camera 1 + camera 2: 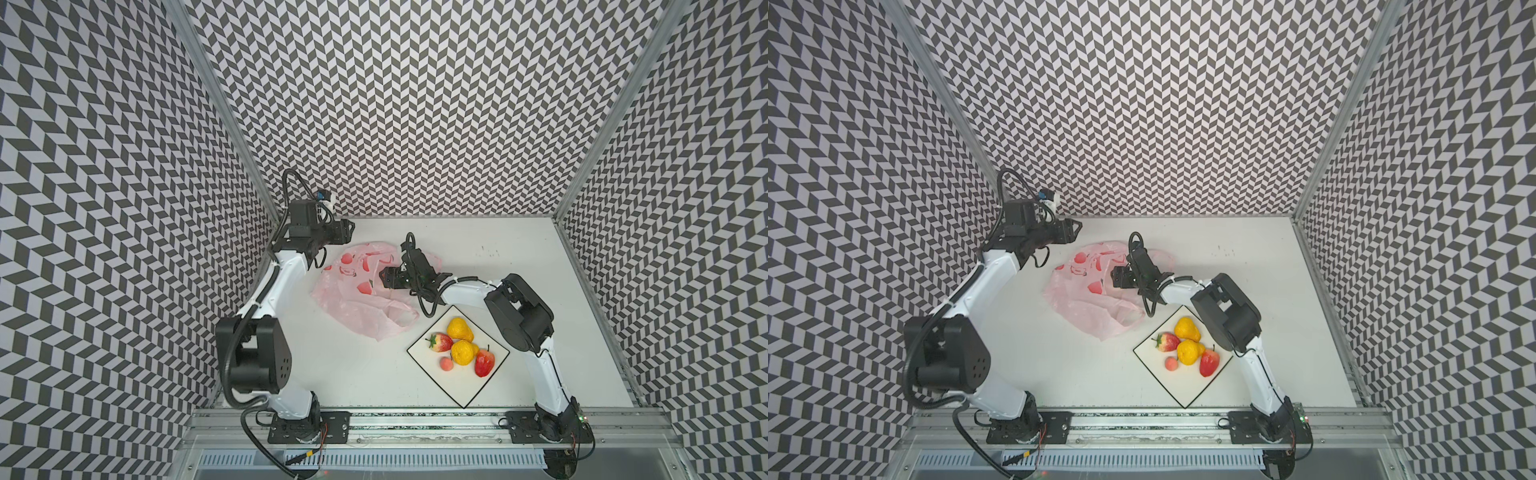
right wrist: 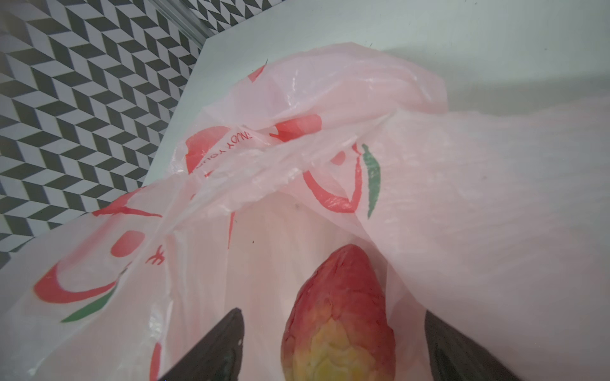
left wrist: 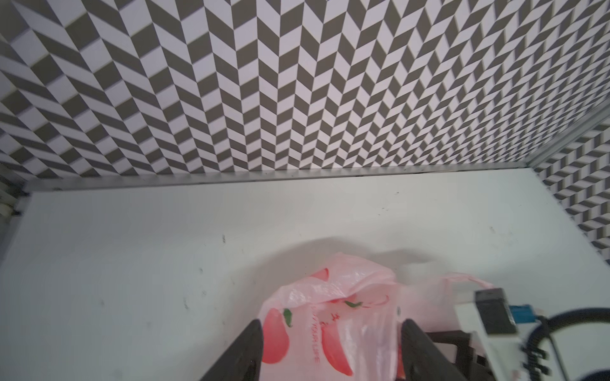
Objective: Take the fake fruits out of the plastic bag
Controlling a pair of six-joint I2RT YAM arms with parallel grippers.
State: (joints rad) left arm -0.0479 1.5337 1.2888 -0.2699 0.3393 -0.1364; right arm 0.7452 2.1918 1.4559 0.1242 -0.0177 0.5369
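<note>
The pale-pink plastic bag (image 1: 357, 299) (image 1: 1088, 303) lies crumpled at the back of the table. My right gripper (image 1: 381, 277) (image 2: 332, 311) reaches into its mouth with the jaws open. A red fake fruit (image 2: 343, 283) that fades to yellow lies between the fingers, with a gap on each side. My left gripper (image 1: 352, 230) (image 3: 331, 325) hangs open above the bag's (image 3: 330, 297) far left end, with only the bag's film below it. Two yellow fruits (image 1: 459, 328), a strawberry (image 1: 440, 341), a tiny peach (image 1: 446, 364) and a red pointed fruit (image 1: 484, 363) lie outside the bag.
Those fruits rest on a white square plate (image 1: 461, 386) (image 1: 1183, 386) with a thin black rim, set in front of the bag near my right arm. Patterned walls close in the table at the back and on both sides. A metal rail runs along the front.
</note>
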